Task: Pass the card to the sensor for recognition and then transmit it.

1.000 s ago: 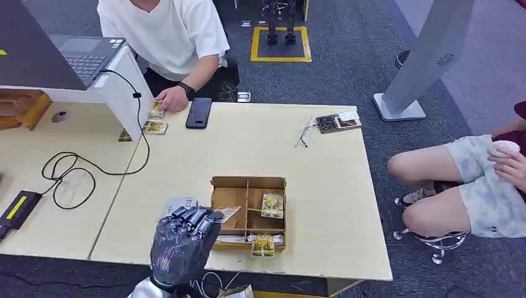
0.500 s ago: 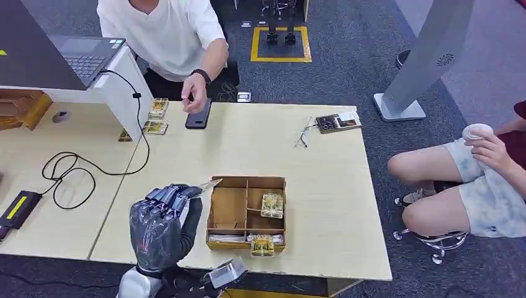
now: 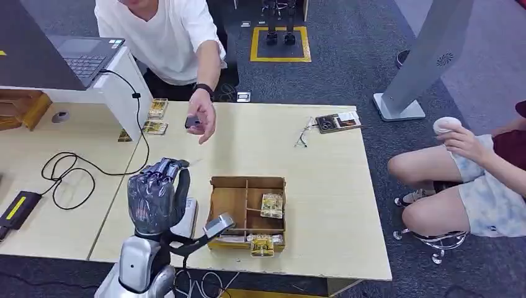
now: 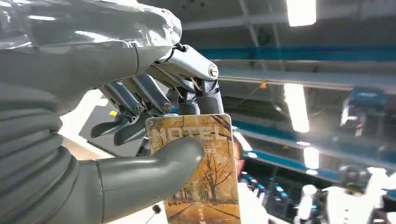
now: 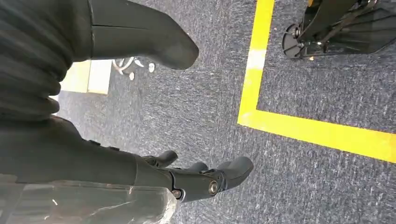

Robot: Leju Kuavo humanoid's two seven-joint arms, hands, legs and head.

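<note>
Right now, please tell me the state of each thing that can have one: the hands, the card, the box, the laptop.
left hand: raised over the table, pinching the card
card: held between thumb and fingers, printed face visible
right hand: hanging over the floor, holding nothing, fingers apart
wooden box: open on top, cards in some compartments
laptop: lid open
person's hand: reaching out above the table

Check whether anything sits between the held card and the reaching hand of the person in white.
Nothing visible does. The left hand holds the card raised above the table, and the person's hand reaches toward it over bare tabletop; the wooden box sits off to the side.
</note>
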